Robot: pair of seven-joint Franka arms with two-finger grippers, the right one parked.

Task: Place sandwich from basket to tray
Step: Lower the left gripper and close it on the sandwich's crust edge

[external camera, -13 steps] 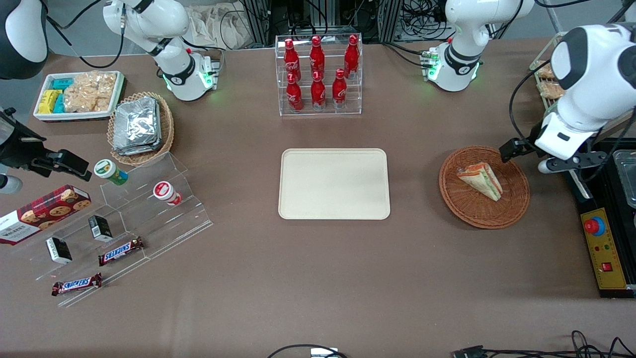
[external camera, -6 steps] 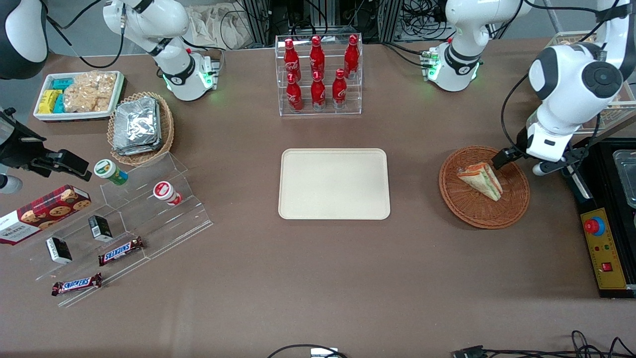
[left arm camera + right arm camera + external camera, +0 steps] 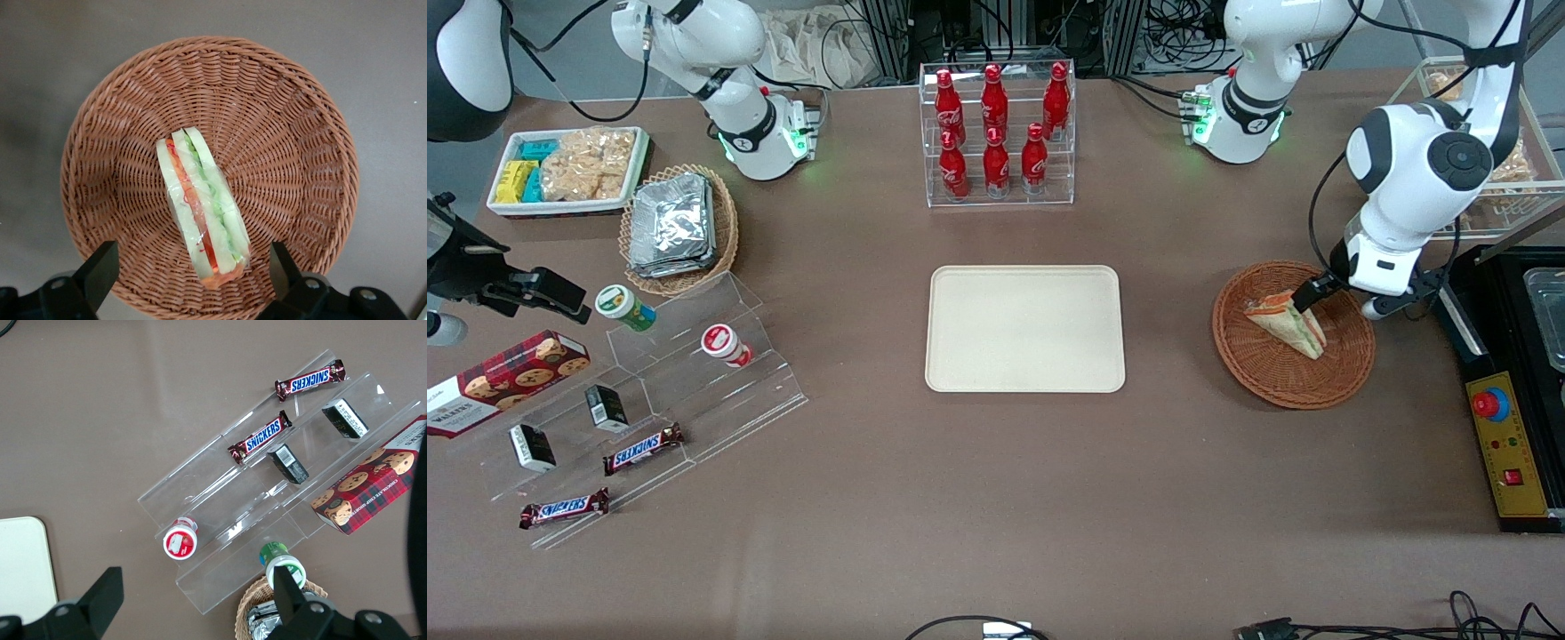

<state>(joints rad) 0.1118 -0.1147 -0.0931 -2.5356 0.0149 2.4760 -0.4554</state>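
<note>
A brown table surface is seen carrying everything, and at its middle a large flat cream-beige rectangular plastic tray with rounded corners and a low rim is laid bare, well apart from the fingers and toward the parked arm's end relative to them. Toward the working arm's end, a round shallow reddish-brown woven wicker basket is set on the table, directly under the fingers. Above the basket's edge farther from the front camera, the left arm's two-finger gripper is held with its fingers spread wide apart and nothing gripped between them. In the basket, the small triangular wedge of white bread with green, orange and red filling layers under clear wrap, the sandwich, is lain on its side. In the wrist view, one end of the sandwich is seen between the two dark fingertips, with clear gaps on both sides, so that neither finger is touching it.
</note>
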